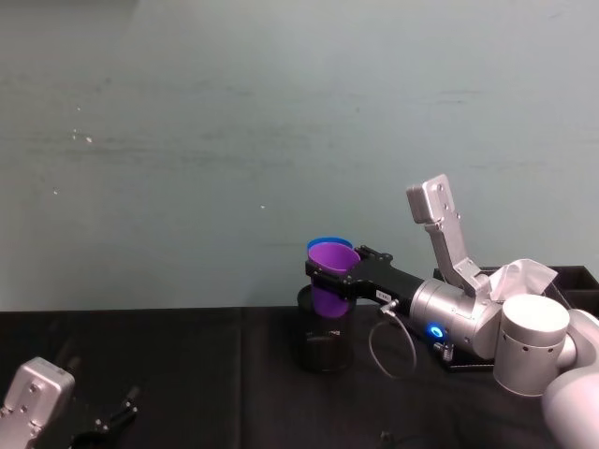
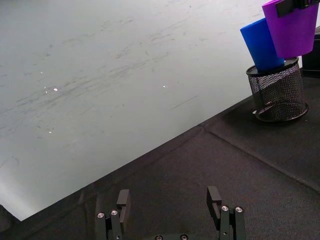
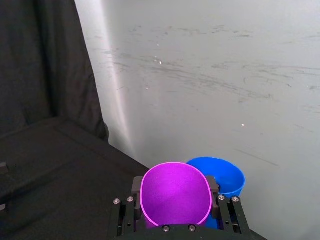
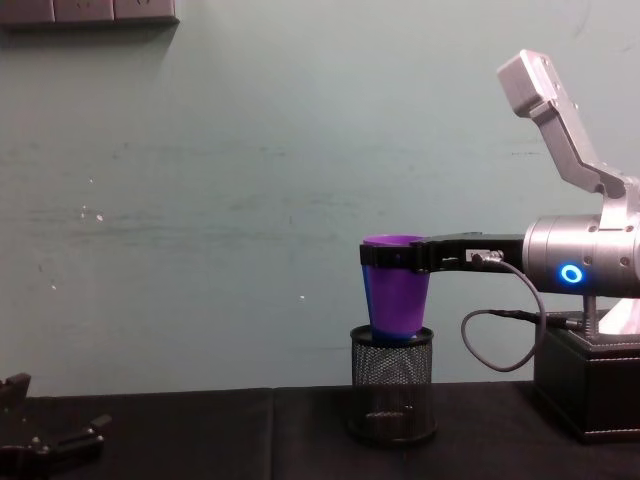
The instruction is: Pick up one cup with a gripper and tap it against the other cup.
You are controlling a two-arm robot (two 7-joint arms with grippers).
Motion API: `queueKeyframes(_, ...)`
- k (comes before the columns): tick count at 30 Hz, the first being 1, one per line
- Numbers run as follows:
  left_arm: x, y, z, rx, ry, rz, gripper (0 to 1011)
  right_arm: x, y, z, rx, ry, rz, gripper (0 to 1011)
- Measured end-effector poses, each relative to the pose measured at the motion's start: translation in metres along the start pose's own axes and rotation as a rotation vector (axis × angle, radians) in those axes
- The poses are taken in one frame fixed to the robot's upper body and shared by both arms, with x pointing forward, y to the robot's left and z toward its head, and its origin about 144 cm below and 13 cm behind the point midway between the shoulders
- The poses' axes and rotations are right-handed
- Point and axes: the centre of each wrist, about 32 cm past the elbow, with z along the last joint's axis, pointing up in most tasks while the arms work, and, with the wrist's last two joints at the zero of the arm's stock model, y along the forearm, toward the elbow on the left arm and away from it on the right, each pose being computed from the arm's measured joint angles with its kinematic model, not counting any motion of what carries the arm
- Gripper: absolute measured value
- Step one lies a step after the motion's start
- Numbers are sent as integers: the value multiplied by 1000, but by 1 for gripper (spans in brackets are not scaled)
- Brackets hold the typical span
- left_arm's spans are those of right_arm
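My right gripper (image 1: 329, 269) is shut on the purple cup (image 1: 328, 281), clamping it near the rim and holding it upright in the air. The purple cup's base hangs at the mouth of a black wire-mesh pen holder (image 1: 325, 341). The blue cup (image 2: 262, 45) stands tilted in that holder, right behind the purple cup (image 2: 291, 27) and close against it. From above, the purple rim (image 3: 175, 194) overlaps the blue rim (image 3: 226, 175). In the chest view the purple cup (image 4: 397, 295) hides nearly all of the blue one. My left gripper (image 2: 168, 200) rests open low at the table's near left.
A black box (image 4: 590, 380) holding white tissue (image 1: 524, 276) stands on the black cloth table (image 2: 210, 165) just right of the holder, under my right arm (image 4: 585, 270). A grey cable (image 4: 500, 345) loops below the wrist. A pale green wall (image 1: 234, 140) rises close behind.
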Motion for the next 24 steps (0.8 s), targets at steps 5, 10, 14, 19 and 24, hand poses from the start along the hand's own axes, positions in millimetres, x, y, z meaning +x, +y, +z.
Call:
queueKeyframes(5, 0, 0, 0, 0, 0, 0, 1000, 0, 0, 0, 0, 0, 0, 742)
queueKeyframes(10, 0, 0, 0, 0, 0, 0, 1000, 0, 0, 0, 0, 0, 0, 742)
queueKeyframes(14, 0, 0, 0, 0, 0, 0, 1000, 0, 0, 0, 0, 0, 0, 742)
queueKeyframes(19, 0, 0, 0, 0, 0, 0, 1000, 0, 0, 0, 0, 0, 0, 742)
queueKeyframes(24, 0, 0, 0, 0, 0, 0, 1000, 0, 0, 0, 0, 0, 0, 742)
